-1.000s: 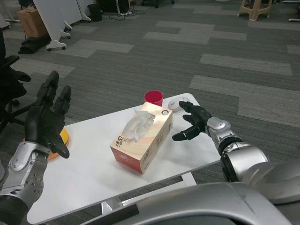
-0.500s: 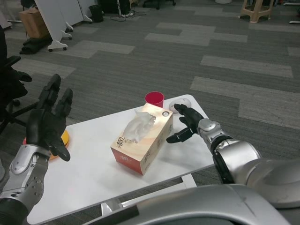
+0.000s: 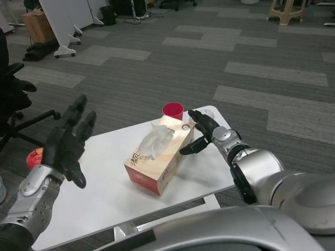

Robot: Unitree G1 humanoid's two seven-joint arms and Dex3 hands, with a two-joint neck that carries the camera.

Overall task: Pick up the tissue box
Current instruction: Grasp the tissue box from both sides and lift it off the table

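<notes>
The tissue box (image 3: 159,159) is orange and cream, with a white tissue (image 3: 156,140) sticking out of its top. It lies at an angle in the middle of the white table (image 3: 104,193). My right hand (image 3: 201,133) is open just beside the box's far right end, fingers spread, a small gap between them and the box. My left hand (image 3: 68,144) is open and raised over the table's left part, palm turned toward the box and well apart from it.
A red cup (image 3: 172,111) stands at the table's far edge behind the box. A small white round object (image 3: 208,112) lies at the far right corner. A red and orange thing (image 3: 34,157) shows at the left edge. A black chair (image 3: 13,99) stands left.
My right hand has moved left, closer to the box's end. My left hand has come inward over the table toward the box. The box has stayed in place.
</notes>
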